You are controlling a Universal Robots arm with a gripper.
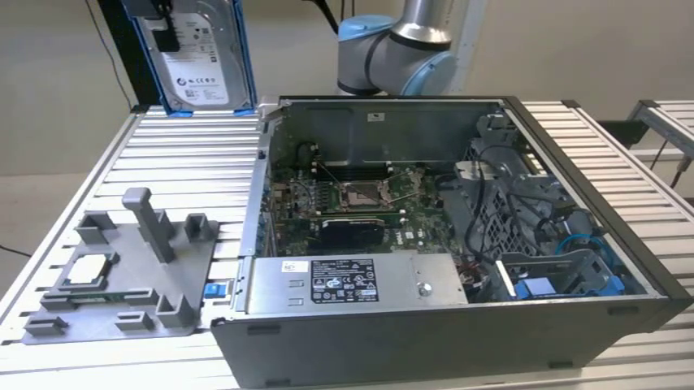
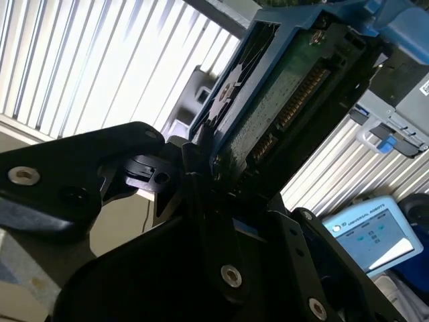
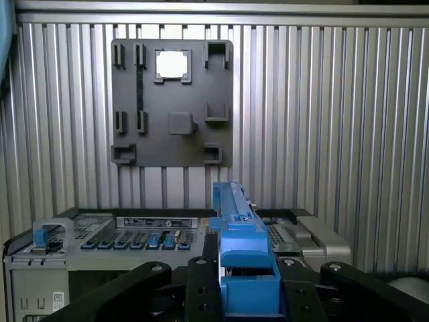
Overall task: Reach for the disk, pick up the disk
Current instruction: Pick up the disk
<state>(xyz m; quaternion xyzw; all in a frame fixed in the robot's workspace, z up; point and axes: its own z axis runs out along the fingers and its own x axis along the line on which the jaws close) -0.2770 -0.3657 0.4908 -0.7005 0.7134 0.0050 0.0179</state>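
Disk clamped in gripper, held off the worktop.

Gripper (image 2: 201, 164) is closed onto one end of the disk (image 1: 206, 61); in the second wrist view the black fingers (image 2: 191, 157) press against the disk's edge, w/ its green circuit-board side and connector pins facing the camera. In the ext. view the disk hangs upright at the view's upper left, label side showing, blue rails down both long edges, over the far corner of the slatted worktop (image 1: 184, 162) and close to the open PC case (image 1: 434, 325). The first wrist view looks along one blue rail (disk seen edge-on) toward the worktop. A grey fixture plate (image 1: 119, 276) lies on the worktop just beside the case, carrying a small square chip (image 1: 87, 270). The arm (image 1: 396, 49) stands behind the case.
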